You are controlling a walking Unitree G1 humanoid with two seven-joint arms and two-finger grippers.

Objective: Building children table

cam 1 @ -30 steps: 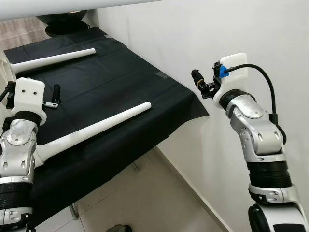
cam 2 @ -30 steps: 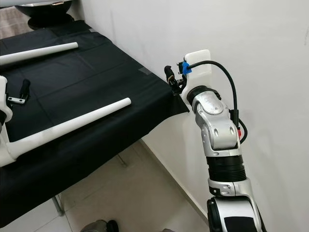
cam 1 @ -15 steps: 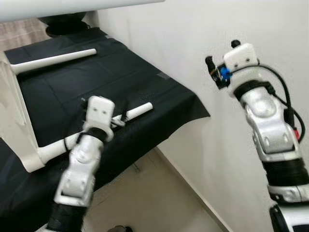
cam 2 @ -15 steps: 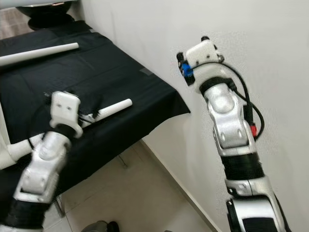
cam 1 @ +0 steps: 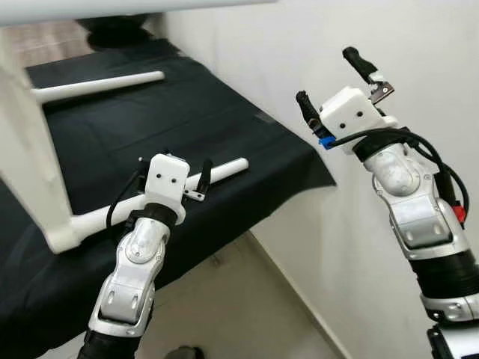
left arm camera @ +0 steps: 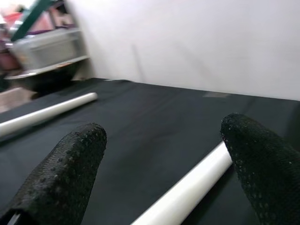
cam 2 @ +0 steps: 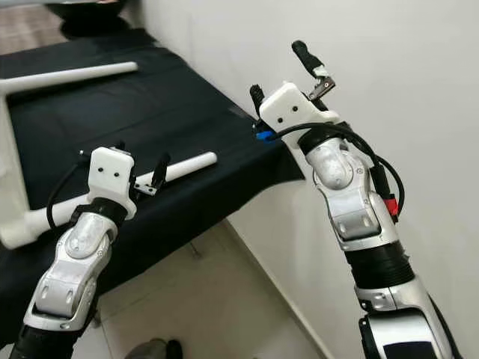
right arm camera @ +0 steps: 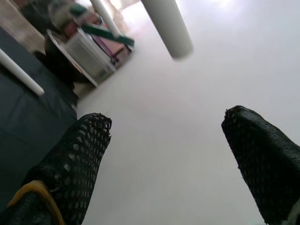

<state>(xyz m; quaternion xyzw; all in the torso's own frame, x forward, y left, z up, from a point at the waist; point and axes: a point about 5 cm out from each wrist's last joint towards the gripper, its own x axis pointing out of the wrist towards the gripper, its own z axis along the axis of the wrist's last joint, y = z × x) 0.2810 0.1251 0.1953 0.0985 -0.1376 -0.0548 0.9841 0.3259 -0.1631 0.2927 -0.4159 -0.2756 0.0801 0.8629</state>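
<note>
In the left eye view, the left gripper (cam 1: 174, 170) is seen spread and empty just above the near table leg (cam 1: 224, 170), which lies on the black cloth (cam 1: 247, 134); a second leg (cam 1: 105, 85) lies farther back. The right gripper (cam 1: 337, 81) is raised near the wall (cam 1: 299, 45), fingers parted, holding nothing.

In the left wrist view, the near leg is shown beside one fingertip rather than centred; a closure here would probably be mis-seated and the round leg rolled away.

In the right wrist view, a roughly level leg is revealed overhead, which could be struck

White table legs (cam 1: 142, 205) on black cloth (cam 1: 187, 127) (pincer fingers (left arm camera: 65, 173) black, dotted)
</note>
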